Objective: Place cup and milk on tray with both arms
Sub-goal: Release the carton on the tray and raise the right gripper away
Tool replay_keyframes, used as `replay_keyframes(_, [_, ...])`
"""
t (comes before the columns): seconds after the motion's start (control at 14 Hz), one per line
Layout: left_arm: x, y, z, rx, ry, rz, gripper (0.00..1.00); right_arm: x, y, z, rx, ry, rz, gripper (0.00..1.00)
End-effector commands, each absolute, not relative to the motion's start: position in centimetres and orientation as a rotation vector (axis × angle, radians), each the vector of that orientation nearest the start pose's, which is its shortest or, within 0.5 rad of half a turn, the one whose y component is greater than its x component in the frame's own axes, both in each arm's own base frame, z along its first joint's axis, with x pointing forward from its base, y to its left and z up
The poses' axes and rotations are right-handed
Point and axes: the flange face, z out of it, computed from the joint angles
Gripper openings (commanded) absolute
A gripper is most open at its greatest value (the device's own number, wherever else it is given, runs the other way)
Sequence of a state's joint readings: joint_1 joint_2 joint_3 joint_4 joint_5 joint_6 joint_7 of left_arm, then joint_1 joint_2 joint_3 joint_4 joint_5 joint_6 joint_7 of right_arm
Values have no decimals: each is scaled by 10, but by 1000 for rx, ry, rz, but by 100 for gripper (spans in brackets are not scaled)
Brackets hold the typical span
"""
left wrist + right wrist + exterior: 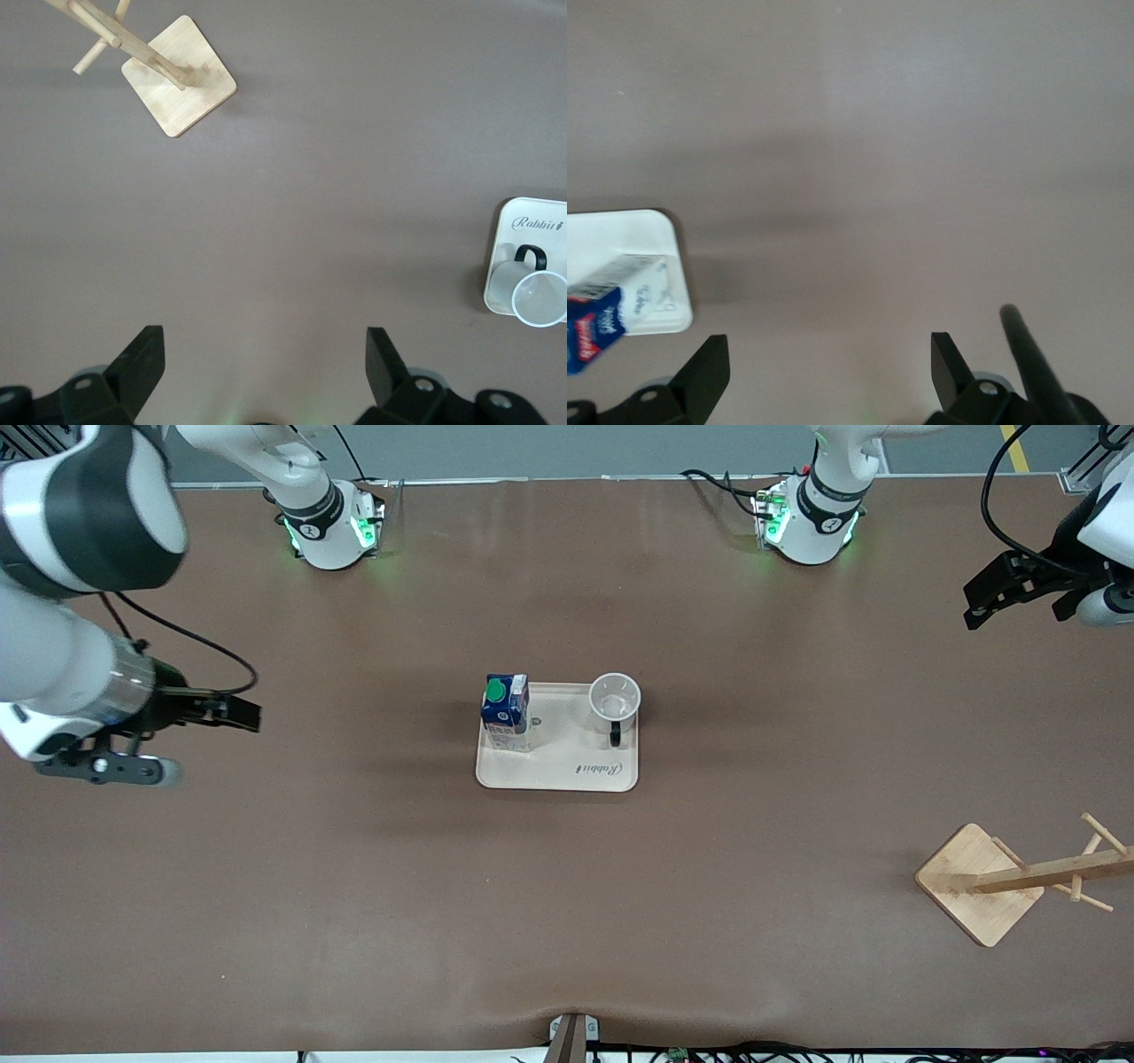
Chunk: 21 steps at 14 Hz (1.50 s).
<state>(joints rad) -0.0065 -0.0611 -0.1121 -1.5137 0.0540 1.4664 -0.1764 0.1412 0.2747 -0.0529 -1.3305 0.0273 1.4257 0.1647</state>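
Note:
The cream-white tray (567,766) lies at the middle of the table. The dark-blue milk (506,713) with its green cap stands upright on the tray at the end toward the right arm. The white cup (615,698) stands upright on the tray's corner toward the left arm, black handle toward the front camera. My left gripper (1014,607) is open and empty, over bare table at the left arm's end. My right gripper (232,714) is open and empty, over bare table at the right arm's end. The left wrist view shows the cup (536,297) and tray (532,223); the right wrist view shows the milk (602,319) and tray (620,235).
A wooden rack with pegs (979,881) stands upright on its square base, nearer the front camera at the left arm's end; it also shows in the left wrist view (177,84). A black cable (1032,363) hangs beside my right gripper (830,359).

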Motion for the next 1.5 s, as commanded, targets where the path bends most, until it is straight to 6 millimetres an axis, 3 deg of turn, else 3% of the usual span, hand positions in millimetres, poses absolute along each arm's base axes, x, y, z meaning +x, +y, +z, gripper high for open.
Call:
replay_keyframes(0.0, [516, -57, 680, -3093, -105, -58, 100, 589, 22, 563, -3121, 83, 284, 100])
replay_keyframes(0.07, [517, -57, 679, -3093, -105, -55, 100, 582, 2, 564, -3115, 95, 293, 100])
replay_keyframes(0.21, [517, -57, 679, -3093, -105, -58, 100, 558, -33, 547, -3098, 135, 298, 100])
replay_keyframes(0.36, [517, -57, 678, -3093, -86, -53, 100, 530, -36, 538, -3104, 146, 190, 100])
replay_keyframes(0.5, [518, -57, 677, -3093, -86, -48, 100, 512, -35, 530, -3105, 143, 254, 100])
replay_keyframes(0.57, [518, -57, 676, -3093, -86, -45, 100, 513, -34, 532, -3103, 138, 281, 100])
replay_keyframes(0.71, [518, -50, 677, -3092, -102, -47, 100, 529, -35, 573, -3117, 138, 151, 100])
replay_keyframes(1.0, [518, -51, 677, -3094, -95, -42, 100, 556, -40, 633, -3129, 151, -7, 100])
replay_keyframes(1.07, [519, -51, 677, -3094, -95, -42, 100, 556, -39, 641, -3128, 148, -29, 100])
replay_keyframes(1.21, [519, -51, 678, -3094, -93, -45, 100, 550, -36, 633, -3125, 138, 76, 100])
replay_keyframes(1.43, [521, -51, 676, -3094, -93, -40, 100, 549, -38, 637, -3126, 157, 67, 100])
